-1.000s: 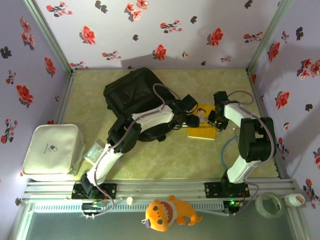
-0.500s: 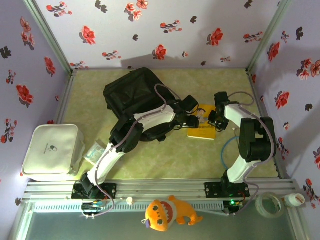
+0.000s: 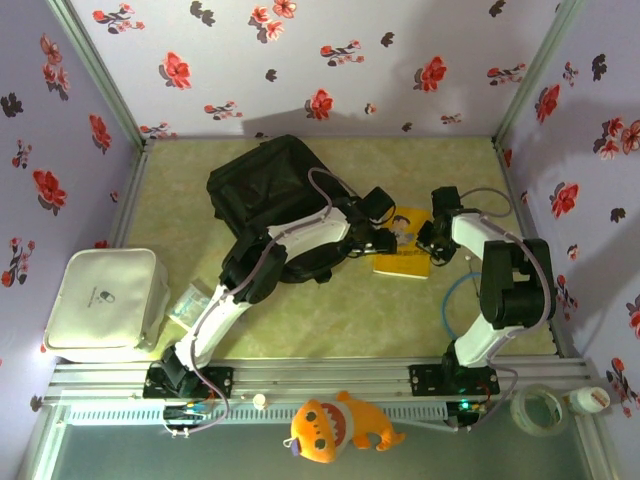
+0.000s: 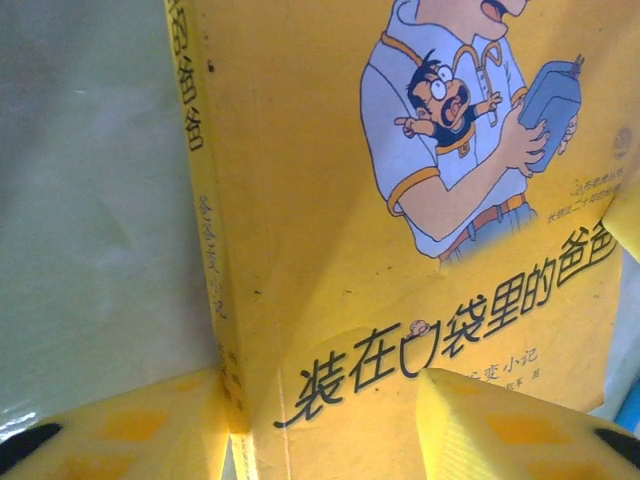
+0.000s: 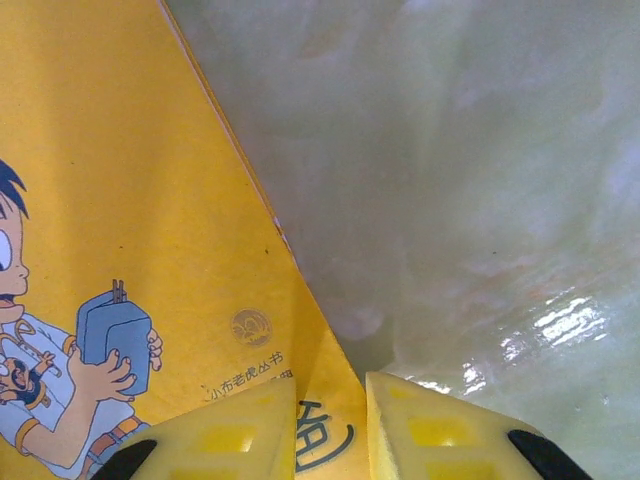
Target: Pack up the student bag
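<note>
Floral purple walls (image 3: pixel 300 60) box in a pale green desk (image 3: pixel 330 320). The black student bag (image 3: pixel 265 185) lies on the desk, left of centre twd the back, and the left arm reaches across its near-right side. A yellow book (image 3: pixel 405 255) w/ a cartoon cover lies just right of the bag, btwn the two grippers.

The left gripper (image 3: pixel 383 240) sits at the book's left edge. In the left wrist view the spine w/ Chinese lettering runs down btwn the yellow pads. One pad (image 4: pixel 140 430) is on the desk side, the other (image 4: pixel 500 430) over the cover. Jaws stand part open, closing, clamped on nothing yet.

The right gripper (image 3: pixel 432 245) sits at the book's right edge. In the right wrist view its pads are close together w/ just a narrow slit, and the book's edge runs into that slit. One pad (image 5: pixel 220 435) is over the cover, the other (image 5: pixel 450 435) over bare desk. Can't tell if it pinches the edge.

A white case (image 3: pixel 105 300) sits at the near left. An orange plush toy (image 3: pixel 335 425) lies in front of the arm bases, and a tape roll (image 3: pixel 540 408) lies at the near right.
</note>
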